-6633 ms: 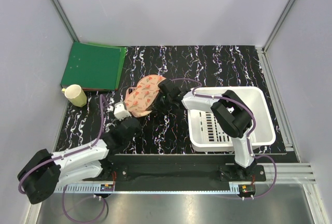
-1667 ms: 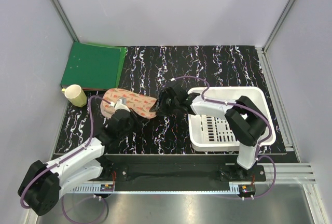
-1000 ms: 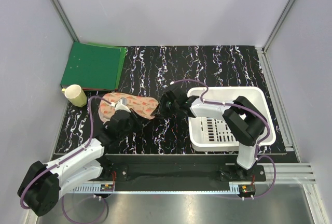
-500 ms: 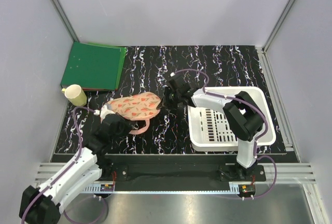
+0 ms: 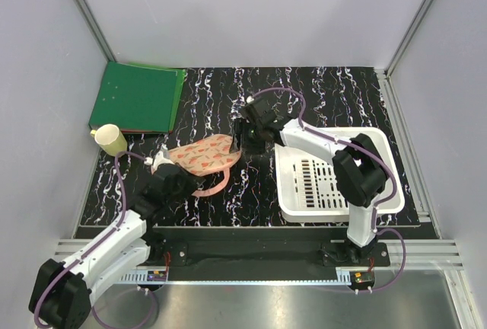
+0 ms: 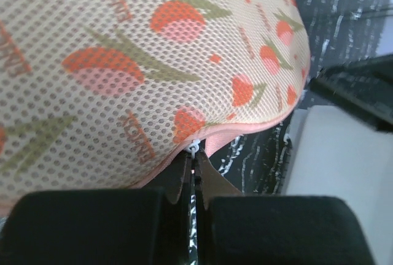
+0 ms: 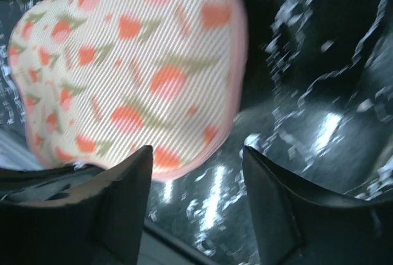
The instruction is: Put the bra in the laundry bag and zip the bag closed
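The laundry bag point(image 5: 204, 154) lies closed on the black marbled table, peach mesh with red-orange prints, and its pink loop strap point(image 5: 211, 187) trails toward the near edge. My left gripper point(image 5: 181, 175) is at the bag's near rim. In the left wrist view it point(image 6: 194, 165) is shut on the small white zipper pull point(image 6: 194, 148) at the pink seam. My right gripper point(image 5: 247, 135) hovers just right of the bag. In the right wrist view it point(image 7: 196, 176) stands open, with the bag point(image 7: 129, 75) ahead of its fingers and only table between them. The bra is hidden.
A white slotted basket point(image 5: 388, 178) stands at the right, with the right arm reaching over its left side. A green folder point(image 5: 137, 99) lies at the back left, and a pale yellow cup point(image 5: 111, 140) stands in front of it.
The right gripper let go of the bag's right end, opened and drew back toward the far side. The left gripper barely moved and stayed shut at the bag's near rim.
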You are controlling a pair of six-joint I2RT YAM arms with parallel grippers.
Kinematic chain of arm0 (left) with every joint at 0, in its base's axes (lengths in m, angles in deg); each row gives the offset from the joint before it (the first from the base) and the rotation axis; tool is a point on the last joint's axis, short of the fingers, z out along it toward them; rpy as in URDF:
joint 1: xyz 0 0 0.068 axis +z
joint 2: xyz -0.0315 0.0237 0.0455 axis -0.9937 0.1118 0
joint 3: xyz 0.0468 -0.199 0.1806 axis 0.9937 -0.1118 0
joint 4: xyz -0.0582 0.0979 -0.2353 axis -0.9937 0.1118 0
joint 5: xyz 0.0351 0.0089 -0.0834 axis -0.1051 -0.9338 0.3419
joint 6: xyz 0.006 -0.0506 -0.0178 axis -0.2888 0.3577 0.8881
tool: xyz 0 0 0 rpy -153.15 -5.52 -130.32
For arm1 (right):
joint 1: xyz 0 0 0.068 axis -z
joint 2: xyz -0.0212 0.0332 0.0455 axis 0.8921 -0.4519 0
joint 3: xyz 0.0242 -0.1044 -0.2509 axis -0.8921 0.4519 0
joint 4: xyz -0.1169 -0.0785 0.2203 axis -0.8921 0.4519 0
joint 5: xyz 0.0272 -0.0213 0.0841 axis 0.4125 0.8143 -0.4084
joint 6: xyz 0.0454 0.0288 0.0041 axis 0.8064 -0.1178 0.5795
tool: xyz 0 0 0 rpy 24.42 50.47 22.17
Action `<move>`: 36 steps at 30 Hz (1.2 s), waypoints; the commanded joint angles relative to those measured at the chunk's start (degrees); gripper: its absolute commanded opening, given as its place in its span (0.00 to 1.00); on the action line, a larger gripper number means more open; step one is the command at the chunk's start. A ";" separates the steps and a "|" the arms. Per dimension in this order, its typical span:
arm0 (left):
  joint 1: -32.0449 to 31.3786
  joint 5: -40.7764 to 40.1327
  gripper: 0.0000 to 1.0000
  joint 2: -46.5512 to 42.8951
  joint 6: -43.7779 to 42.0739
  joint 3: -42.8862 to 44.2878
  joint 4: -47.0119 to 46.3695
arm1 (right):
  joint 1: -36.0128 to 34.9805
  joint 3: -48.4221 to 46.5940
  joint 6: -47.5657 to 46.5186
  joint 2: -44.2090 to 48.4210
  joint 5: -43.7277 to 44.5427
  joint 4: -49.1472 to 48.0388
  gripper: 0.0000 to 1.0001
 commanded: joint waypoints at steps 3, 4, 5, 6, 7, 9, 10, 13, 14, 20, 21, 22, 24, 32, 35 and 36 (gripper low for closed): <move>0.04 3.78 0.00 0.58 -1.33 3.15 -6.77 | -7.25 6.24 10.28 8.41 -1.13 -3.84 0.73; -0.05 4.05 0.00 0.41 -1.42 3.15 -6.77 | -7.87 7.56 12.21 9.55 -1.23 -7.86 0.74; -0.22 4.22 0.00 0.06 -1.24 3.06 -6.86 | -8.66 9.83 15.97 10.08 -1.14 -9.90 0.75; -0.40 4.31 0.00 -0.29 -1.16 2.80 -6.86 | -8.93 10.81 17.84 10.52 -0.27 -11.66 0.75; -0.57 4.40 0.00 -0.73 -0.63 2.01 -6.86 | -9.10 11.52 19.42 10.87 0.09 -14.03 0.75; -0.84 4.49 0.00 -2.05 -0.10 1.22 -6.77 | -9.19 12.14 22.50 10.44 0.70 -15.28 0.75; -0.92 4.58 0.00 -2.58 0.42 0.43 -6.86 | -9.11 12.05 23.82 9.57 0.62 -15.89 0.75; -1.19 4.66 0.00 -4.51 0.51 -0.28 -6.77 | -9.19 11.97 26.63 7.02 -0.44 -18.87 0.74; -1.28 4.66 0.00 -5.38 0.43 -0.37 -6.86 | -9.19 11.97 26.99 6.40 -0.44 -19.67 0.74; -1.36 6.51 0.00 -6.71 -0.54 -1.25 -6.25 | -8.58 8.72 25.68 2.53 1.67 -20.12 0.59; -1.36 6.34 0.00 -6.80 -0.63 -1.42 -5.98 | -8.23 8.37 25.16 2.09 2.11 -19.42 0.45; -1.36 6.16 0.00 -6.80 -0.71 -1.60 -5.54 | -7.27 8.01 23.93 1.91 2.46 -18.98 0.37; -1.36 5.20 0.00 -6.80 -0.98 -1.34 -4.58 | -5.95 8.01 22.78 1.56 2.47 -18.36 0.12; -1.10 -9.84 0.00 -14.88 1.66 2.27 16.35 | 1.78 1.61 3.38 -0.63 2.73 -12.13 0.00; -1.10 -8.26 0.00 -13.92 1.13 1.74 14.86 | 1.79 -4.46 -4.28 -3.44 2.04 -6.94 0.01; -1.01 -5.82 0.00 -13.48 0.35 0.61 13.11 | 1.79 -5.78 -5.86 -4.84 1.33 -5.11 0.11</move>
